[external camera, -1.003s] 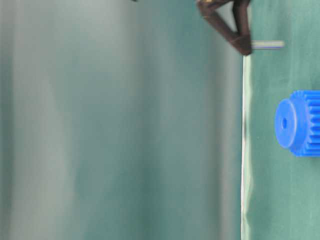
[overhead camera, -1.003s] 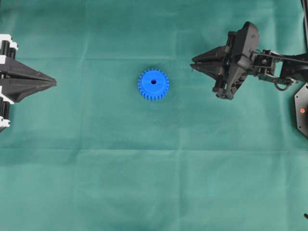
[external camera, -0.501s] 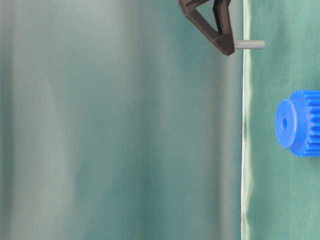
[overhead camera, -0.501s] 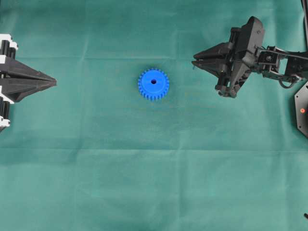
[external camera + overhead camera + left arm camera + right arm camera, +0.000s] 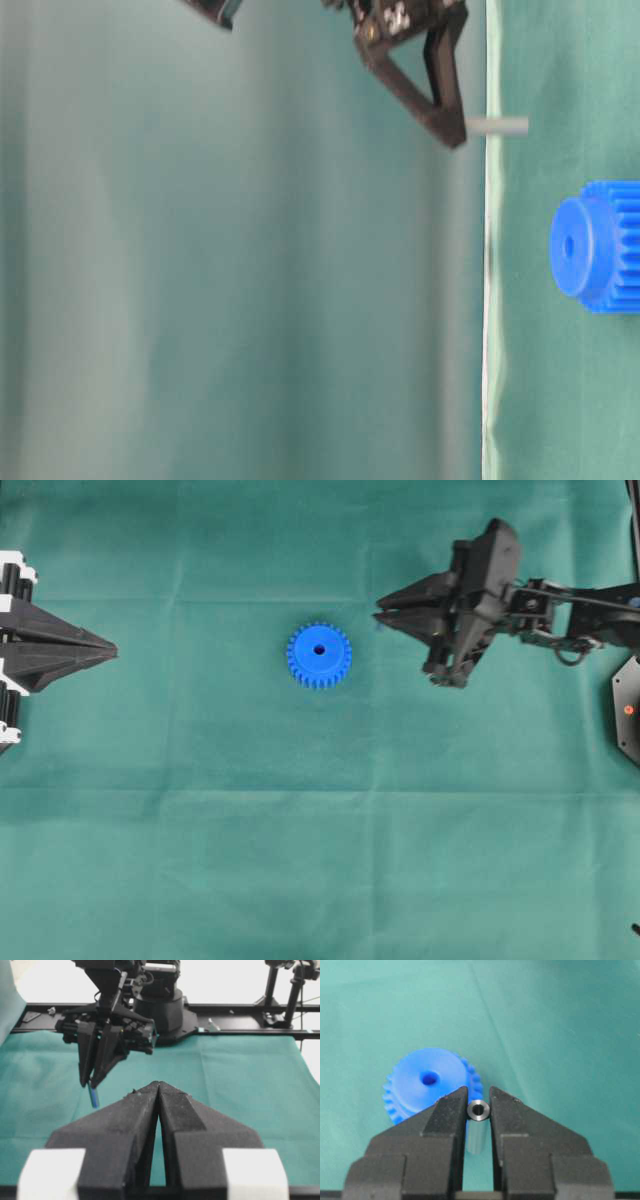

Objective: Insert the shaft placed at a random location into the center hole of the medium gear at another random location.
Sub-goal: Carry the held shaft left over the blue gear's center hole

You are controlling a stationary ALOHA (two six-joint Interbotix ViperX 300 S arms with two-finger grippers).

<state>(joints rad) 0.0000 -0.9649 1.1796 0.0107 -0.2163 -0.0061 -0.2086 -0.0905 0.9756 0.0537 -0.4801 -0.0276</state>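
The right gripper has its jaws closed narrow on the shaft, which the right wrist view shows end-on as a small grey ring pinched between the two black fingertips; in the table-level view the shaft sticks out of the fingertips toward the green cloth, clear of it; the gripper hangs above the counter toward its right edge and somewhat toward its far edge, with its tips pointing at the gear and a gap of bare cloth between them; the gear lies flat near the middle of the counter, hub up, with the centre hole open and dark; in the right wrist view the gear sits just beyond the fingertips and a little to their left, hole in plain sight; the left gripper rests at the counter's left edge, well apart from the gear, its jaws pressed together and holding nothing.
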